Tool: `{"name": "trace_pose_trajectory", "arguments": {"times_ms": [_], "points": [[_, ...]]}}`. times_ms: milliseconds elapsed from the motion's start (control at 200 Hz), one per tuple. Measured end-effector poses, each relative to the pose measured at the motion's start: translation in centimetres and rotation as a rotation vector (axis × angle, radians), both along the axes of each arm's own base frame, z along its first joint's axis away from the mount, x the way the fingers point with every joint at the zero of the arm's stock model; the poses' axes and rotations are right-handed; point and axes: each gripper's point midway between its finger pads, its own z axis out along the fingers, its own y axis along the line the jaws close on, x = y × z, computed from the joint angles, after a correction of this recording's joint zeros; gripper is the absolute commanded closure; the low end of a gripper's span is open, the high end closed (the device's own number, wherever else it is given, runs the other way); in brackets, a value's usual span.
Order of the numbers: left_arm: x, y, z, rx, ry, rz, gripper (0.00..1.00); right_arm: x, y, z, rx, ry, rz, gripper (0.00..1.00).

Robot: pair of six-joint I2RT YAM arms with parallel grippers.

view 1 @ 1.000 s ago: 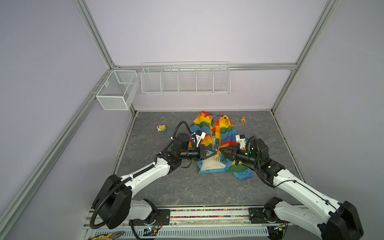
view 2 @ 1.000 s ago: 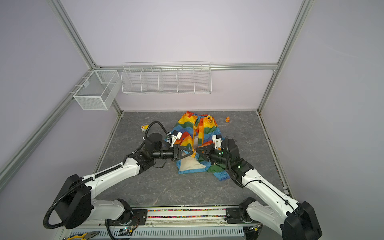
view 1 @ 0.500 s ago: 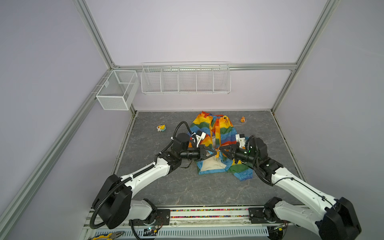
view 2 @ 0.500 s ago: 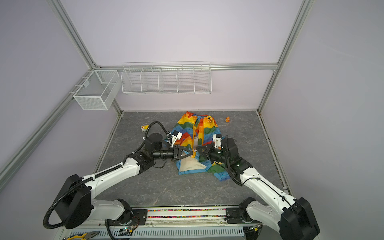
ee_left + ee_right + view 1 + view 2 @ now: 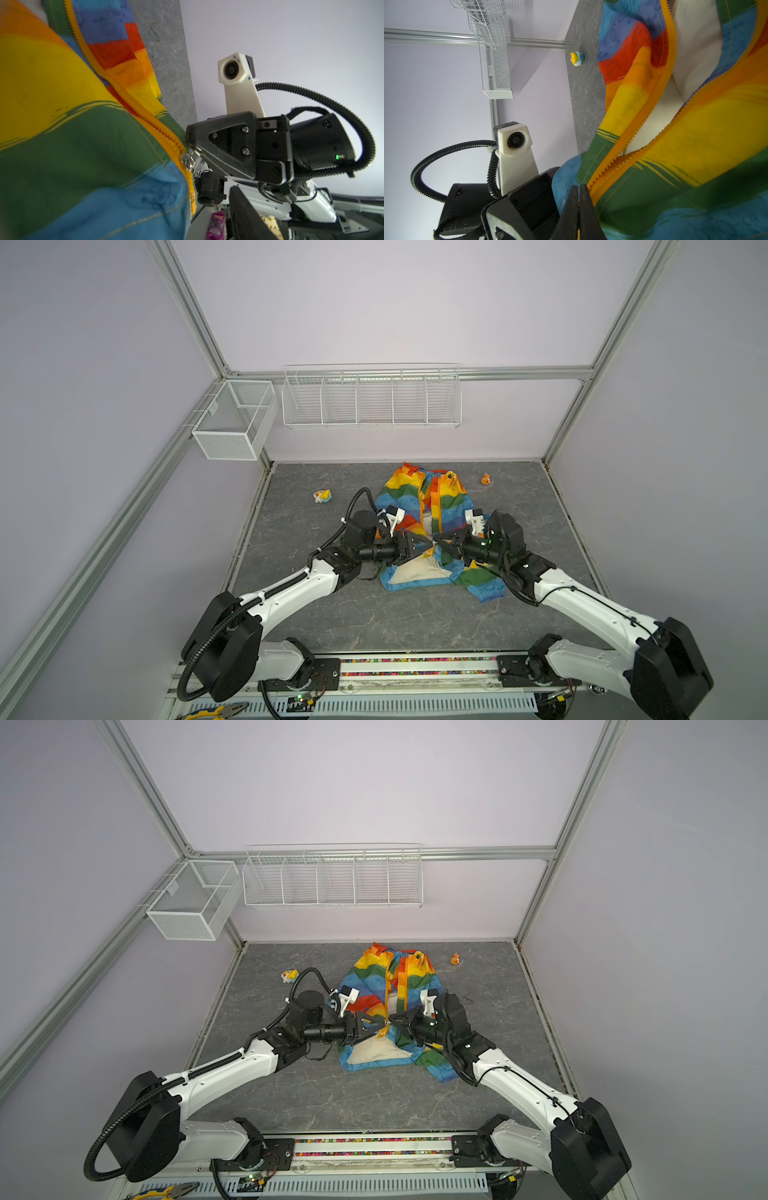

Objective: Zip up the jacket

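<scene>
A grey marbled bench (image 5: pixel 332 614) carries a small thin rain jacket (image 5: pixel 399 506) with broad rainbow stripes. It is spread from the middle of the far edge to the bench centre, and its near hem is turned up so the pale lining shows. Two white-and-black arms reach in from the near edge and meet over the jacket's lower front.

The left fingers (image 5: pixel 415 538) stand parted and released; the left wrist view shows only one of them (image 5: pixel 245 212). The right fingers (image 5: pixel 224 141) are clenched on the tab of the silver metal zipper slider (image 5: pixel 188 162), which sits on the orange-yellow band. This is too small to make out in both top views.

The right wrist view shows those fingers (image 5: pixel 571 207) pressed flat together. Beyond them the two tooth rows spread apart over the lining.

A yellow-and-blue toy figure (image 5: pixel 322 495) sits near the far-left corner and an orange toy figure (image 5: pixel 485 479) near the far-right corner. Only the left wrist view shows the word "PLAY" (image 5: pixel 99 19) printed on a blue stripe.
</scene>
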Motion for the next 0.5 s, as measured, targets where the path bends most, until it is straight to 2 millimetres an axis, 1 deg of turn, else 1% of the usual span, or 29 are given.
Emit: {"name": "trace_pose_trajectory", "arguments": {"times_ms": [165,220,325,500], "points": [[-0.5,0.9,-1.4,0.009,0.076,0.051,0.32,0.1,0.2,-0.5,-0.008,0.013,0.004,0.94],[-0.6,1.3,-1.6,0.008,0.091,0.067,0.3,0.1,0.3,-0.5,-0.008,0.012,0.004,0.94],[-0.6,1.4,-1.2,-0.004,0.099,0.09,0.29,0.2,0.4,-0.2,-0.002,0.005,0.006,0.94],[-0.7,0.6,-0.1,-0.051,0.098,0.104,0.29,0.1,0.6,0.1,0.003,-0.004,0.011,0.94]]}}
